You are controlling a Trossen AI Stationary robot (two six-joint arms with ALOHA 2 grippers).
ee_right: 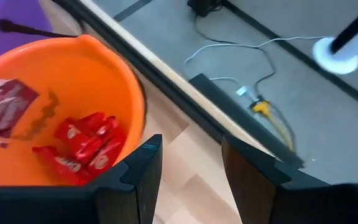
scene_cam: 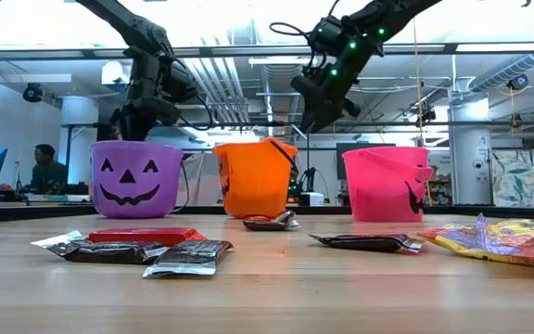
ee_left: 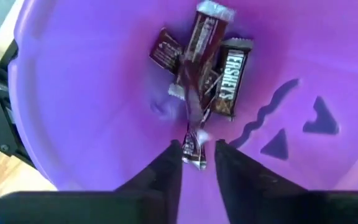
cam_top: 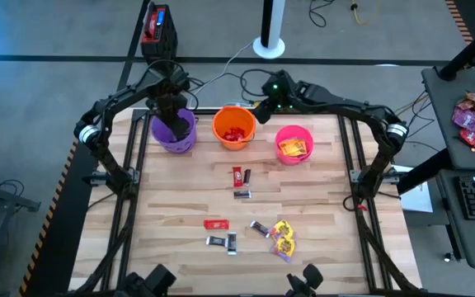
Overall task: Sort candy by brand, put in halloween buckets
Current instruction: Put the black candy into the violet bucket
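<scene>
While I hang over the purple bucket, step: drop a dark bar in with its brand.
Left claw: narrowly open inside the bucket mouth; the bar's end sits in the gap, and I cannot tell if it is free yet.
Doing it well: I judge I should spread wider before lifting, so the wrapper does not cling to a finger and ride out. Then I should rise straight up, clear of the rim and handle.
Right claw: open and empty, moving at the table's far edge just beside the orange bucket.
Candy left: two red bars, dark bars and yellow packets lie on the table, well apart from the buckets.
Left wrist view only: dark bars piled on the purple bucket's floor.
Right wrist and high views: red bars in the orange bucket.
High view only: yellow in the pink bucket, and all the unsorted pieces.
Low view only: each bucket's face; what is inside them stays hidden.
</scene>
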